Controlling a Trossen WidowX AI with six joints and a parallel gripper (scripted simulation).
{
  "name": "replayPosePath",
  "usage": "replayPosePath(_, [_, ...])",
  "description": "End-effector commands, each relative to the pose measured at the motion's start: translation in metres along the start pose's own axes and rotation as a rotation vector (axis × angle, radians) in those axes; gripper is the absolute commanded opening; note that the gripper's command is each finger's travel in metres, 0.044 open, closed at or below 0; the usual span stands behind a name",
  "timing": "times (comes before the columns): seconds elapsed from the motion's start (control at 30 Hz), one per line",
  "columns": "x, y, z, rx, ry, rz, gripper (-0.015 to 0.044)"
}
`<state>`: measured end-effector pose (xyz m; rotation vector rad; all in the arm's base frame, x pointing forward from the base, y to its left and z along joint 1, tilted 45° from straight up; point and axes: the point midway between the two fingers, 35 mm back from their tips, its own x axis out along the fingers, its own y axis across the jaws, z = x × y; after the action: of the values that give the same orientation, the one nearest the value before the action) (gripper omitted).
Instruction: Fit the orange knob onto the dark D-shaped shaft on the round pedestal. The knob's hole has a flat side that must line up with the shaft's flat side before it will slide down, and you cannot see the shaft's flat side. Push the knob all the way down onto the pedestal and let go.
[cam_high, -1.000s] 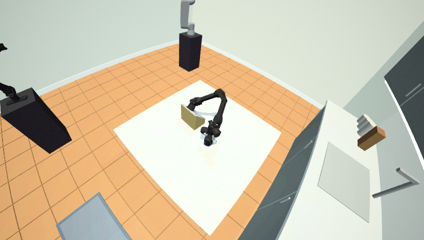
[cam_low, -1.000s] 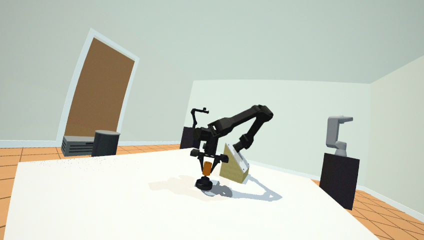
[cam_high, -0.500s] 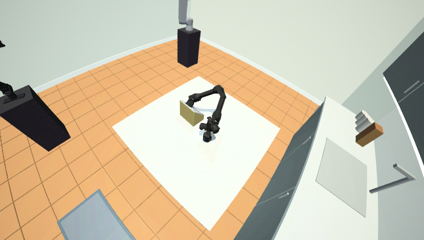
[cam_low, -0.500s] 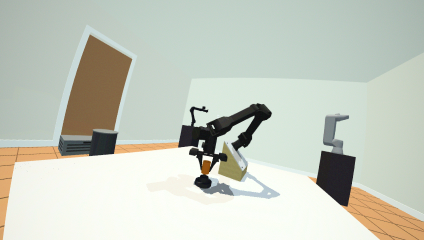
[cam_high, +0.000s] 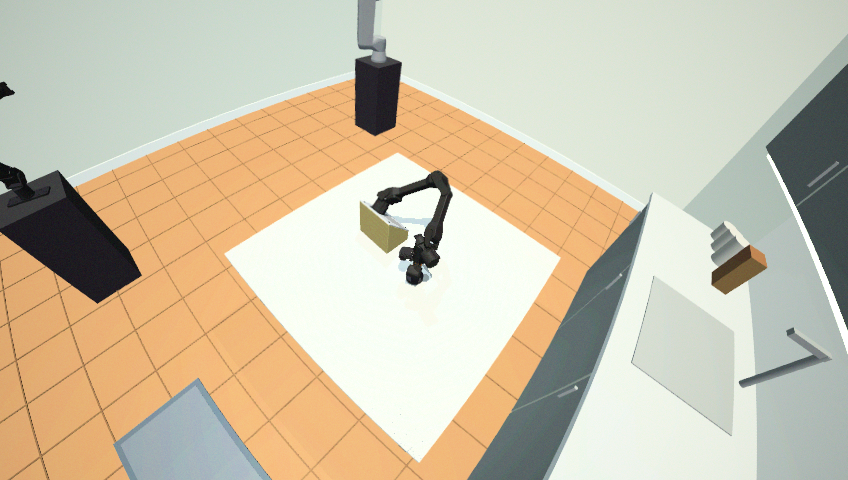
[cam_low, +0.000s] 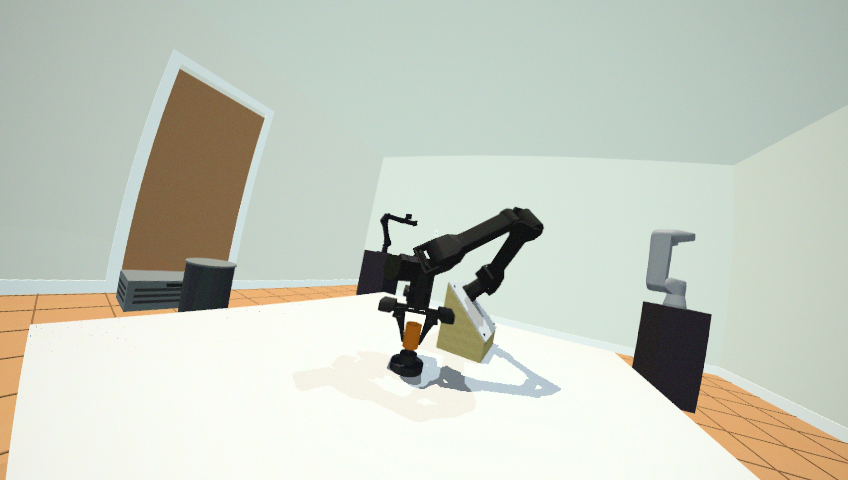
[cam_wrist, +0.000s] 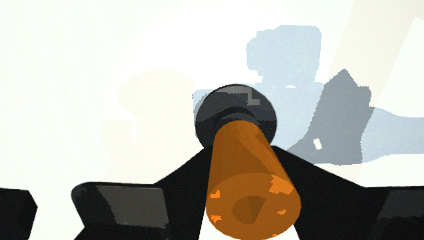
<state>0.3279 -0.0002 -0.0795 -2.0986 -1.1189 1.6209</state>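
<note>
The orange knob (cam_low: 411, 336) (cam_wrist: 239, 155) is upright, its top face with a dark recess toward the wrist camera. My gripper (cam_low: 411, 342) is shut on it, one finger on each side. The round dark pedestal (cam_low: 405, 365) (cam_wrist: 207, 120) stands on the white surface directly under the knob. The knob's lower end is at the pedestal's raised centre; whether it touches or sits partly over the shaft cannot be told. The shaft and its flat side are hidden. In the top view the arm covers the knob.
The arm's wedge-shaped yellow base block (cam_high: 380, 231) (cam_low: 464, 340) stands close beside the pedestal on the white surface (cam_high: 333, 297) (cam_low: 238, 404). A counter (cam_high: 618, 410) runs along the right in the top view. Two dark plinths (cam_high: 376, 98) (cam_high: 71, 243) stand on the tiled floor, away from the arm.
</note>
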Motion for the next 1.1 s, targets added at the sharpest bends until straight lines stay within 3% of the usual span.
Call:
replayPosePath(0.0, [0.0004, -0.0004, 0.0002, 0.0, 0.001, -0.001, 0.0])
replayPosePath(1.07, [0.006, -0.0005, 0.0001, 0.032, 0.001, -0.001, 0.0])
